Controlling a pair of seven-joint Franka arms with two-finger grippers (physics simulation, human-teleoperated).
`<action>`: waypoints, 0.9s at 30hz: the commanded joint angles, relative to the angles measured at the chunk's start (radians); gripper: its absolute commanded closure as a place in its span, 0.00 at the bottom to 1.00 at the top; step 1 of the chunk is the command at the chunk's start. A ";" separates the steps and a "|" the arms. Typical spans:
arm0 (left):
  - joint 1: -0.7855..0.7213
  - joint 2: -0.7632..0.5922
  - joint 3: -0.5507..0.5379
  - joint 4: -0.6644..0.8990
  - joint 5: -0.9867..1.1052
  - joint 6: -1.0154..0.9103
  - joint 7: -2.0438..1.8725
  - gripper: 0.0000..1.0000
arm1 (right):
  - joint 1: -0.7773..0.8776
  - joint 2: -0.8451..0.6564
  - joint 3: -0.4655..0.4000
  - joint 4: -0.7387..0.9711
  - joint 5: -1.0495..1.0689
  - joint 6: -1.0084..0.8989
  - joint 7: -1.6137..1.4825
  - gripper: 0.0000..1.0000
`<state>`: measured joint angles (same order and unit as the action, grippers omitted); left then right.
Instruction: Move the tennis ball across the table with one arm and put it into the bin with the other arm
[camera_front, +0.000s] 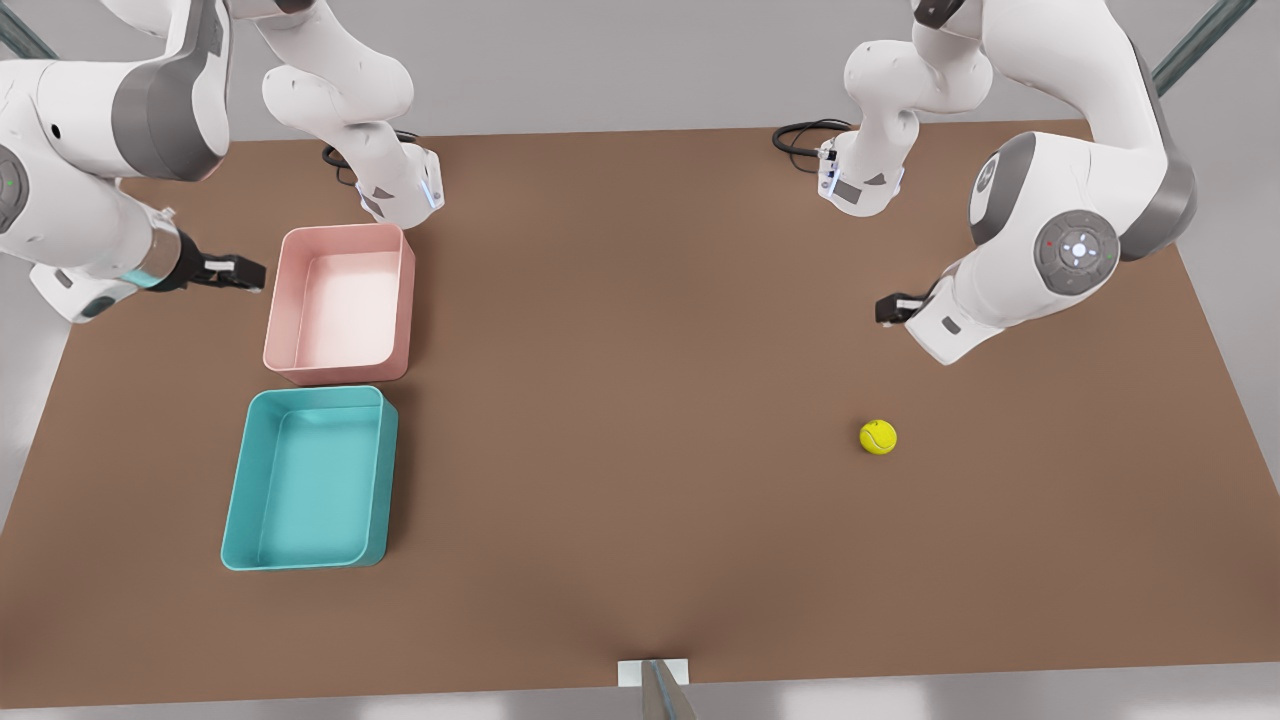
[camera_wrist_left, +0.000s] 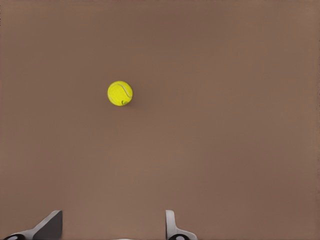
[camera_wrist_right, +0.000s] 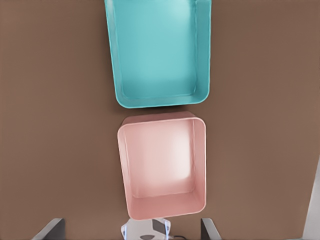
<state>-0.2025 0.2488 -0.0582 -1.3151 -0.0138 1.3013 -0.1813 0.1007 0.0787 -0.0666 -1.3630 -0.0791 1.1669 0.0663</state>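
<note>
The tennis ball (camera_front: 878, 437) (camera_wrist_left: 120, 93), small and yellow-green, rests on the brown table (camera_front: 640, 400) toward the front view's right. My left gripper (camera_front: 886, 309) (camera_wrist_left: 112, 227) hovers open above the table behind the ball, apart from it, with nothing between its fingers. The teal bin (camera_front: 240, 540) (camera_wrist_right: 202, 55) lies empty at the front view's left. My right gripper (camera_front: 243, 272) (camera_wrist_right: 130, 229) hangs open beside the pink tray, behind the bin, holding nothing.
A pink tray (camera_front: 285, 300) (camera_wrist_right: 200, 165) sits directly behind the teal bin, almost touching it. Both arm bases (camera_front: 400, 195) (camera_front: 860, 180) stand at the table's far edge with black cables (camera_front: 800, 135). A small mount (camera_front: 655, 680) sits at the near edge.
</note>
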 joint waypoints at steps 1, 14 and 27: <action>0.000 -0.002 0.000 0.000 0.000 0.041 -0.046 0.00 | 0.004 0.001 -0.001 0.001 -0.001 0.056 0.078 0.00; 0.141 0.343 0.020 -0.184 0.092 0.674 1.783 0.79 | 0.004 0.076 0.005 -0.039 0.028 0.148 0.061 0.00; 0.187 0.354 0.050 -0.435 0.198 0.891 1.952 0.79 | -0.018 0.070 -0.002 -0.044 0.028 0.117 -0.023 0.00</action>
<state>-0.0135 0.6041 -0.0082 -1.7474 0.1733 2.1053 1.0841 0.0872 0.1500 -0.0686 -1.4070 -0.0507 1.2957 0.1068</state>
